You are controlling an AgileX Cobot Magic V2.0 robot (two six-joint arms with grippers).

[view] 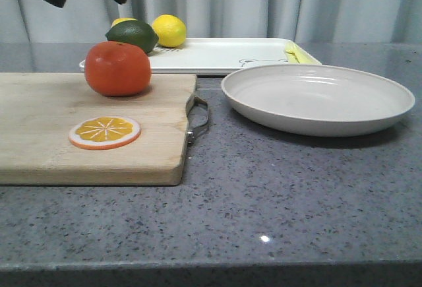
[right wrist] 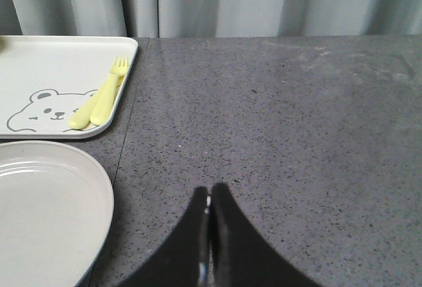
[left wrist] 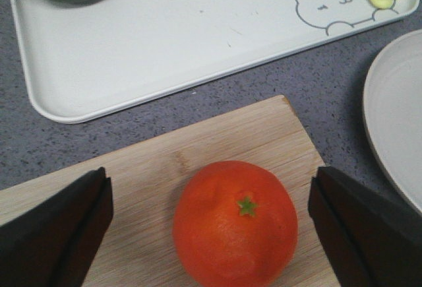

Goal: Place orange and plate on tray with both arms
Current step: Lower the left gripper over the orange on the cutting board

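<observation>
My left gripper (left wrist: 210, 224) hovering jaws wide apart over the round orange-red orange (left wrist: 235, 223) sitting near the wooden cutting board's (view: 39, 112) far right corner, my right gripper (right wrist: 210, 218) pressing its jaws together — above bare grey counter (right wrist: 297, 135), beside the off-white round plate (view: 318, 97), flat white bear-printed tray (view: 224, 55) lying behind.

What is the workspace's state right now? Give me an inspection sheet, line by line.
Surface: grey speckled countertop.
Job's things: orange on the wooden cutting board; plate on the countertop beside the board; tray behind both.
Clutter: orange slice on the board; lime, lemon and yellow fork on the tray.
Grippers: left tool open, above the orange; right tool shut, empty, beside the plate.
Cables: nothing seen.
Surroundings: grey curtain.
</observation>
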